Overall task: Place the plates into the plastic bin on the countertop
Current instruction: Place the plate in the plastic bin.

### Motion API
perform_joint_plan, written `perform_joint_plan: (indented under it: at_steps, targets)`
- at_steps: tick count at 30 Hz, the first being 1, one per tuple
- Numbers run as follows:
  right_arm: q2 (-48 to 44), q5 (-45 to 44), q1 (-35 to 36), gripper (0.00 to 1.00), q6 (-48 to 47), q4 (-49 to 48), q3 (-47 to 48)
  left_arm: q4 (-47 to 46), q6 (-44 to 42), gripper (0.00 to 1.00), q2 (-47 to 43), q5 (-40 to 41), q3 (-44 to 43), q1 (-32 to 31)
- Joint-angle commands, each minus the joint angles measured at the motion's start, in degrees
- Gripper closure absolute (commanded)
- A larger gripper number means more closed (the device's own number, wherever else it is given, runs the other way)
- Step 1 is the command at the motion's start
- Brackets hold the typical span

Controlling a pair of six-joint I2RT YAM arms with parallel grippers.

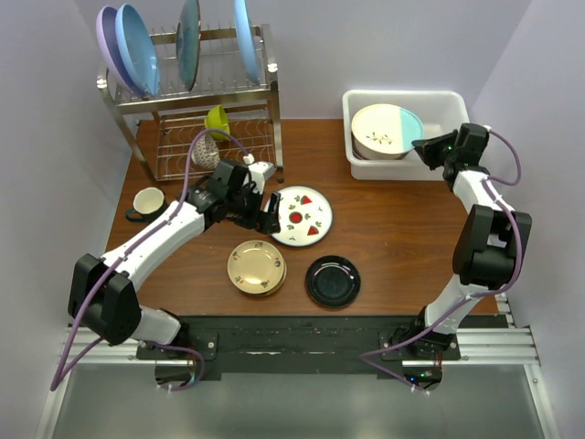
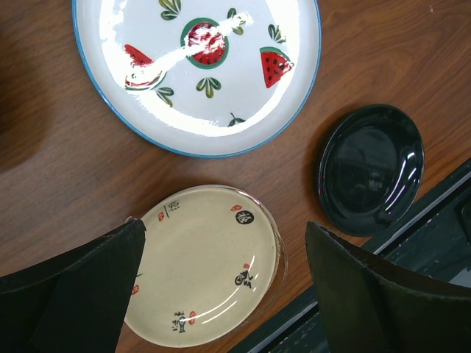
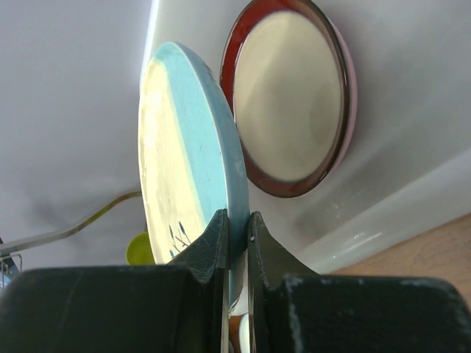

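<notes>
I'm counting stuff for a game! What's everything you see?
plastic bin: 1, white, far right
cream-and-teal plate: 1, in bin
maroon-rimmed plate: 1, in bin
pink plate: 1, under maroon one
watermelon plate: 1, white, middle
tan plates: 1 stack, near edge
black plate: 1, beside tan
big plates: 4, blue and lilac, rack
bowl: 1, lime-green, rack
cup: 1, cream, left
countertop: 1, reddish-brown
left fingers: open, above tan plates
right fingers: shut on cream-and-teal plate

- Plain pale lilac-grey walls (image 1: 366, 46) close the overhead view at the top, left and right.
- A reddish-brown wood-grain tabletop (image 1: 393, 229) fills the centre.
- A two-tier steel wire rack (image 1: 275, 110) stands at the tabletop's upper left corner, by the back wall.
- Silver aluminium rails (image 1: 512, 343) cross the lower part of the frame, with a smooth grey surface (image 1: 302, 402) below them.
- The light is soft and even.
</notes>
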State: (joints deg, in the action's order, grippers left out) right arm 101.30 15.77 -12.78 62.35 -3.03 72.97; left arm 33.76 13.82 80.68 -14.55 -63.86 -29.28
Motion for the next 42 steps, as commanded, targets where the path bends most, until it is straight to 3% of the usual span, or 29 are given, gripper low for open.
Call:
perform_joint_plan:
  at_steps: [1, 24, 31, 34, 42]
  targets:
    - [-0.1, 0.4, 0.1, 1.0, 3.3, -8.5, 6.2, -1.3, -1.7, 0.06, 0.1, -0.9, 0.2, 0.3]
    - [14.7, -1.4, 0.2, 1.0, 5.5, -6.6, 15.9, -2.3, -0.3, 0.07, -0.8, -1.9, 2.9, 0.3]
    - [16.3, -1.0, 1.3, 1.0, 1.8, -1.3, 20.8, -2.3, -0.2, 0.07, -0.6, -2.2, 2.8, 0.3]
    - [16.8, -0.4, 1.8, 0.93, 0.2, 0.3, 22.4, -2.2, -0.2, 0.07, -0.5, -2.5, 2.7, 0.3]
    - [17.9, 0.6, 3.0, 0.62, -1.7, 2.9, 24.2, -1.9, -0.4, 0.07, -0.9, -2.5, 2.8, 0.2]
